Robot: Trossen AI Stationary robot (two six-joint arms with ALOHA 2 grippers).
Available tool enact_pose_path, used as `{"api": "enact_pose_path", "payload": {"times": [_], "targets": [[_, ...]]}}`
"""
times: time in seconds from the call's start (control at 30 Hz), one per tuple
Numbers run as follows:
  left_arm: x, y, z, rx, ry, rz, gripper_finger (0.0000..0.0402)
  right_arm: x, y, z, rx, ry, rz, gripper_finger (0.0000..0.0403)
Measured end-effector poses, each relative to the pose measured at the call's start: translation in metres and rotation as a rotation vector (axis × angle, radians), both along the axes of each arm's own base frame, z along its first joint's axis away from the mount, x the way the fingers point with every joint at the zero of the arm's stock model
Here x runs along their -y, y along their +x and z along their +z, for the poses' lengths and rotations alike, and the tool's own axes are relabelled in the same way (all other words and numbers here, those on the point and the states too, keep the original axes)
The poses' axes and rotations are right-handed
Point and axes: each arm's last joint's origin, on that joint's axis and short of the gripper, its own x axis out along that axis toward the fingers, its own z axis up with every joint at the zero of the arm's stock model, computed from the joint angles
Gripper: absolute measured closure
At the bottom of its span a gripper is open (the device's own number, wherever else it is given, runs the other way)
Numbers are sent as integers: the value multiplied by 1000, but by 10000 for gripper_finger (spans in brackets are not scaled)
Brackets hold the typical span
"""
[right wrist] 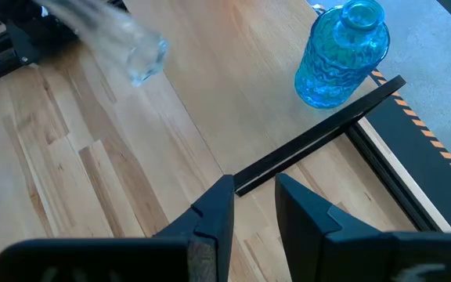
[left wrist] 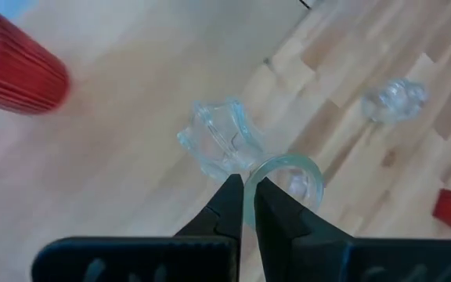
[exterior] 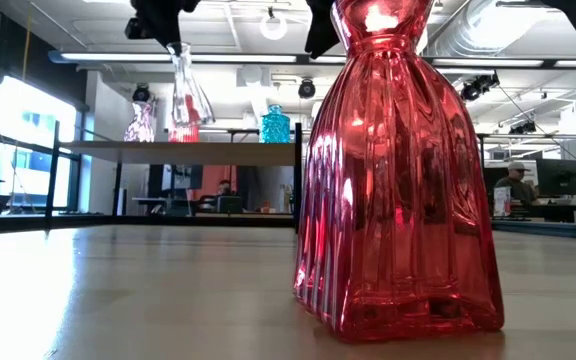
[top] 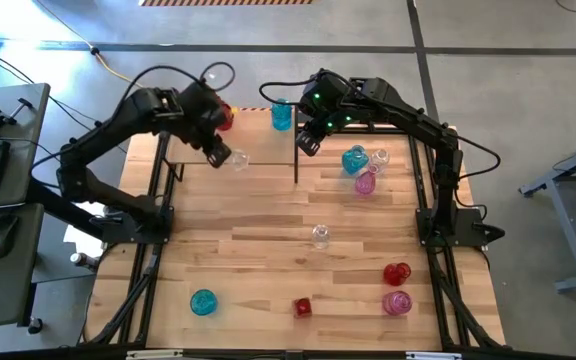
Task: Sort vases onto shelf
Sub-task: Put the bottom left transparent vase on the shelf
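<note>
Low in the high view, loose vases dot the desk. Upper left, our left gripper clamps a clear vase by its rim (lower it upright) over the shelf.

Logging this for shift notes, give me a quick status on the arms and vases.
Left gripper shut on clear vase rim, above shelf. Right gripper empty, over shelf edge. Blue vase and red vase already shelved.

12 vases: 3 red, 3 teal, 3 clr, 3 pink; 1 shelf.
</note>
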Motion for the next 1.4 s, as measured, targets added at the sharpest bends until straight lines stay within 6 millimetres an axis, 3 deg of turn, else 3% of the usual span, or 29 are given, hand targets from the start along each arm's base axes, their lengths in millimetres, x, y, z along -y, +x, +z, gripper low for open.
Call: {"api": "enact_pose_path", "payload": {"times": [0.57,0.93,1.4], "targets": [[-45,3,10,126,248,34,393,0,0,0,0,0,0,327],[-80,10,-6,123,203,107,393,0,0,0,1,0,0,327],[-104,25,4,24,117,135,393,0,0,0,0,0,0,327]]}}
